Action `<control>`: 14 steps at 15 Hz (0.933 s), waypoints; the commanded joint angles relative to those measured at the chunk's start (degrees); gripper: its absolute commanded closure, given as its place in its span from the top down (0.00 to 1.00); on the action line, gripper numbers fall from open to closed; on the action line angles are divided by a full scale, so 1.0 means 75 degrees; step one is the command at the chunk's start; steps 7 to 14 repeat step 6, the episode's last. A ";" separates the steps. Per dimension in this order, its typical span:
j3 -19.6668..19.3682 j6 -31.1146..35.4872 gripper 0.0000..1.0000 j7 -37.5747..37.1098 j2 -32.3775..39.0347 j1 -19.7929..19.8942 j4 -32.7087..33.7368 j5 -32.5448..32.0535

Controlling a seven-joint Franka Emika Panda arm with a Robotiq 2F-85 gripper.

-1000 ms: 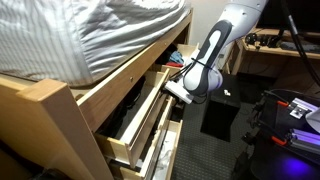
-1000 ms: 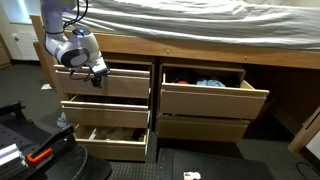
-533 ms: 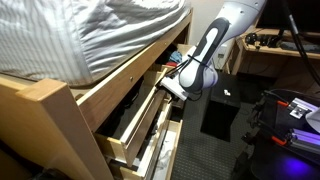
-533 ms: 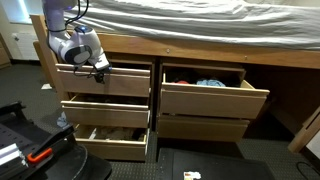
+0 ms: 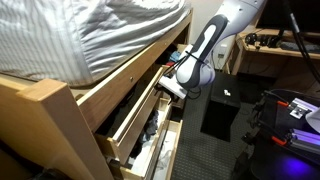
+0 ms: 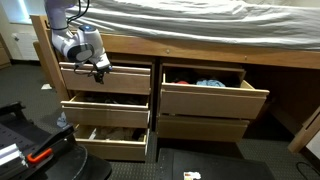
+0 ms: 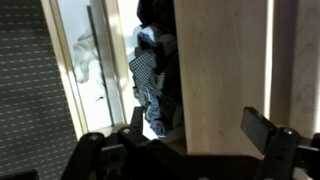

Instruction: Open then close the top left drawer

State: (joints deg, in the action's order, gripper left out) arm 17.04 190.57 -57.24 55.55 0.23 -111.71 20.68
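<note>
The top left drawer [image 6: 112, 82] is a pale-wood drawer with a plain front, under the bed frame. It is still partly open, and its contents are hidden. It also shows in an exterior view [image 5: 140, 108] and fills the wrist view as a plain wood panel [image 7: 215, 70]. My gripper [image 6: 100, 70] is at the drawer's upper front edge, seen also in an exterior view [image 5: 172, 88]. In the wrist view the jaws [image 7: 200, 130] are spread wide, open, against the panel and holding nothing.
The middle left drawer [image 6: 105, 110] and bottom left drawer [image 6: 110, 145] stick out below, with patterned clothes [image 7: 150, 70] inside. The right-hand top drawer [image 6: 205, 100] is open with blue and red items. A black box [image 5: 222, 115] stands on the floor.
The gripper has moved in toward the bed and the top left drawer has slid inward with it, but is still partly open.
</note>
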 commanded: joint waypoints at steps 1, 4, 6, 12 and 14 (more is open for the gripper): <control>-0.0470 -0.1774 1.00 0.0040 -0.0674 -0.0105 -0.0385 0.0498; -0.0541 -0.1688 1.00 0.0184 -0.0361 -0.0192 0.0003 0.0589; -0.0522 -0.1667 1.00 0.0185 -0.0345 -0.0201 0.0020 0.0589; -0.0522 -0.1667 1.00 0.0185 -0.0345 -0.0201 0.0020 0.0589; -0.0522 -0.1667 1.00 0.0185 -0.0345 -0.0201 0.0020 0.0589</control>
